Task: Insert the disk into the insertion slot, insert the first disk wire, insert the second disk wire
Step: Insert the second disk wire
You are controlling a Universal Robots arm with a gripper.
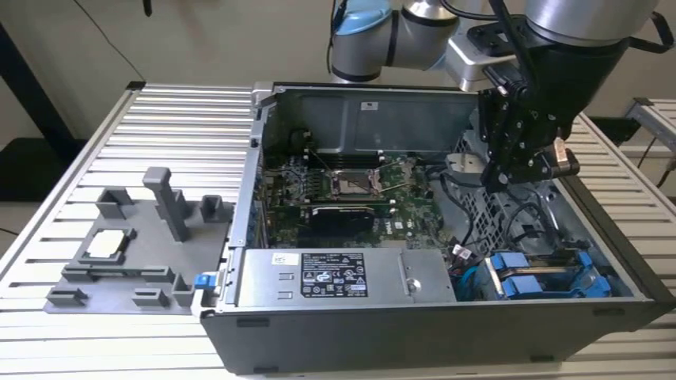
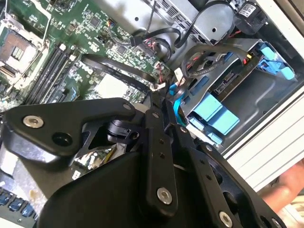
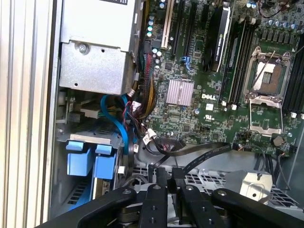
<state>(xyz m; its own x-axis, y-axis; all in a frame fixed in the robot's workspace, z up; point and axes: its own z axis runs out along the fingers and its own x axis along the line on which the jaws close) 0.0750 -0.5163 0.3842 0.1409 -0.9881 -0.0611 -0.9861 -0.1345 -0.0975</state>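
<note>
Disk, the flat silver hard drive in its bright blue plastic carrier (image 1: pixel 525 286), sits down in the drive bay at a corner of the open dark grey computer case (image 1: pixel 423 340). It lies beside 1 similar blue-framed drive (image 1: pixel 509 262), so step 1 looks done. Black gripper (image 1: pixel 496 180) hovers beside the bay by the green motherboard (image 1: pixel 349 198), fingers (image 3: pixel 162 183) pinched together on nothing I can make out. Loose black cables (image 1: pixel 518 220) trail nearby, and both wire steps look left to do.
</note>
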